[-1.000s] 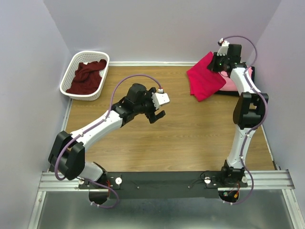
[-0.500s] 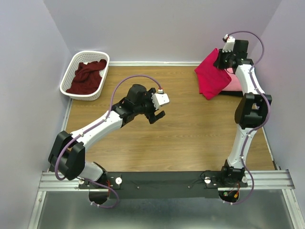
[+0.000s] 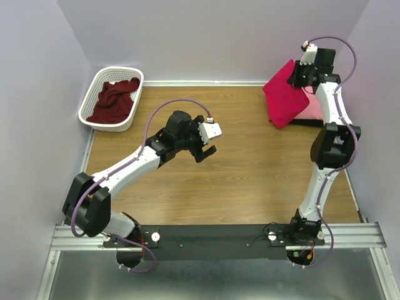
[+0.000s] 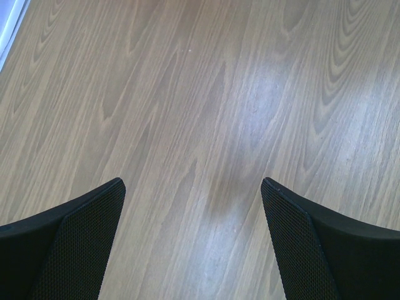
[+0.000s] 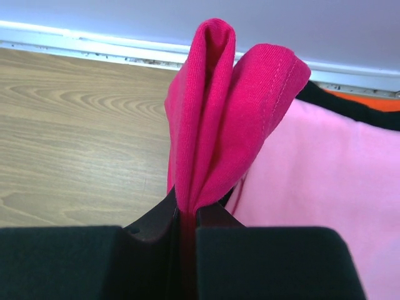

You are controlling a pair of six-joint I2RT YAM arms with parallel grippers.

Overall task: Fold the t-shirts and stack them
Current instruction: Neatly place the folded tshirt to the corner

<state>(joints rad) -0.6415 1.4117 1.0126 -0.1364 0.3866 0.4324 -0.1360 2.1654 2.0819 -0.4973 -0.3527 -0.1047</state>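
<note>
Carrying the red shirt (image 3: 284, 97), pinched in my right gripper (image 3: 299, 76), I moved it further to the upper right, above the pink shirt (image 3: 314, 111) for stacking; my left gripper (image 3: 205, 151) waits wide open, empty.

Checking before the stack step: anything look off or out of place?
Nothing looks spilled or damaged. Two things are untidy: the crimson shirt hangs bunched from the right jaws, above the pink shirt at the far right, and the maroon shirt lies crumpled in the basket at the far left.

No readable text, labels or numbers in any view.
</note>
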